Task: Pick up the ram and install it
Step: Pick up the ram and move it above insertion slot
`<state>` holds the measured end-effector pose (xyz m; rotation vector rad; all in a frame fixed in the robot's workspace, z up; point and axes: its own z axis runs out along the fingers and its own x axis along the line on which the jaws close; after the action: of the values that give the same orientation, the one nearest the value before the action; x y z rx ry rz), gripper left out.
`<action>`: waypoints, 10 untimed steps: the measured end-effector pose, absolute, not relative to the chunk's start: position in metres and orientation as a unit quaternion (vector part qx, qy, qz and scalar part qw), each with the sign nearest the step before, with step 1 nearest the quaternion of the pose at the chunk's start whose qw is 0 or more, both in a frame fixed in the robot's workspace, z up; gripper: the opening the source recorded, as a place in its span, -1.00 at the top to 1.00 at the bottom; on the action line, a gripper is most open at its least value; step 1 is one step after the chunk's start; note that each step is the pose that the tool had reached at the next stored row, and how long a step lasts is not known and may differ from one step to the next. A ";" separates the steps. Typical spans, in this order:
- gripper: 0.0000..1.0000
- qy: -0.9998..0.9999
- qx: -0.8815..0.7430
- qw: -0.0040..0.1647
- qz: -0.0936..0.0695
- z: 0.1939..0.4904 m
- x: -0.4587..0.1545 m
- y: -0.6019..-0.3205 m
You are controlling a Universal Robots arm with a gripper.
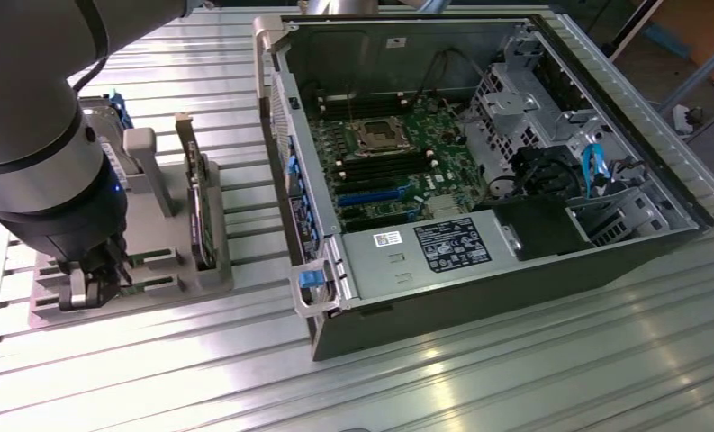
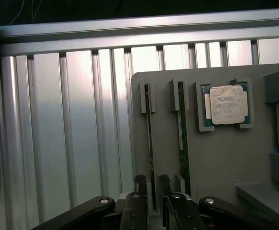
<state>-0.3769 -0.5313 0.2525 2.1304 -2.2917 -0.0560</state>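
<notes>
Gripper (image 2: 152, 181) straddles ram (image 2: 151, 139), jaws apart; ram lower end hidden.

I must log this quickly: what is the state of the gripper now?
Gripper: open, jaws on either side of the ram in its holder, nothing held.

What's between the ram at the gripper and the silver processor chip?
In the wrist view, the second ram stick, on edge in the gray holder.

Grey holder (image 2: 216, 158); ram (image 2: 151, 139) edge-on in slot, gripper (image 2: 152, 181) astride it, jaws apart; twin stick (image 2: 182, 139) in neighbouring slot; silver processor (image 2: 228, 104) alongside.
</notes>
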 end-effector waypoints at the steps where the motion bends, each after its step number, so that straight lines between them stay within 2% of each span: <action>1: 0.52 -0.732 0.681 0.006 -0.018 0.252 -0.377 -0.532; 10: 0.52 -0.732 0.681 0.006 -0.018 0.246 -0.377 -0.532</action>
<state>-0.3768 -0.5322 0.2455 2.1304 -2.2917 -0.0560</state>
